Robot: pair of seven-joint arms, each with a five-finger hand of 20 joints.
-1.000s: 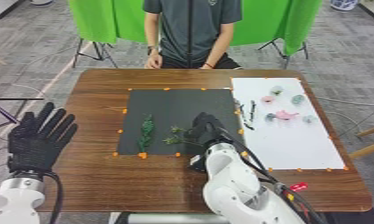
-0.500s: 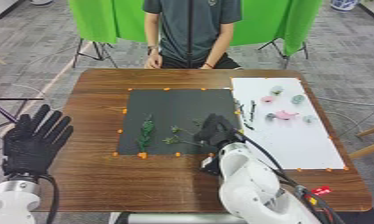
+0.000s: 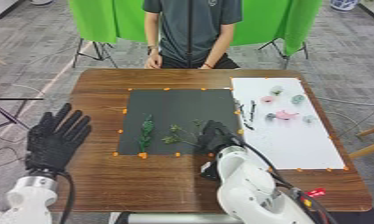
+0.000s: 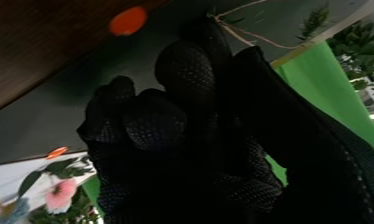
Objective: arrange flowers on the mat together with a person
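Note:
My right hand (image 3: pixel 217 137) is at the right part of the black mat (image 3: pixel 170 105) in the head view, curled with the branching green sprig's (image 3: pixel 176 136) stem at its thumb and fingertips. In the right wrist view, thin stems (image 4: pixel 232 31) meet the tips of the right hand (image 4: pixel 197 120), which partly hide them. Left of that sprig lies a leafy green stem (image 3: pixel 146 134) on the mat. My left hand (image 3: pixel 57 140) is open, over the table's left side. A person's hands (image 3: pixel 154 62) rest beyond the far edge.
A white sheet (image 3: pixel 290 145) right of the mat holds a pink flower (image 3: pixel 285 115), a smaller pink one (image 3: pixel 268 99), several pale green pieces (image 3: pixel 298 99) and dark twigs (image 3: pixel 246 114). Orange tape (image 3: pixel 143 155) marks the mat's border.
My right hand has shifted right and toward the near edge, uncovering more of the sprig, which lies nearly where it was. The left hand has moved slightly right.

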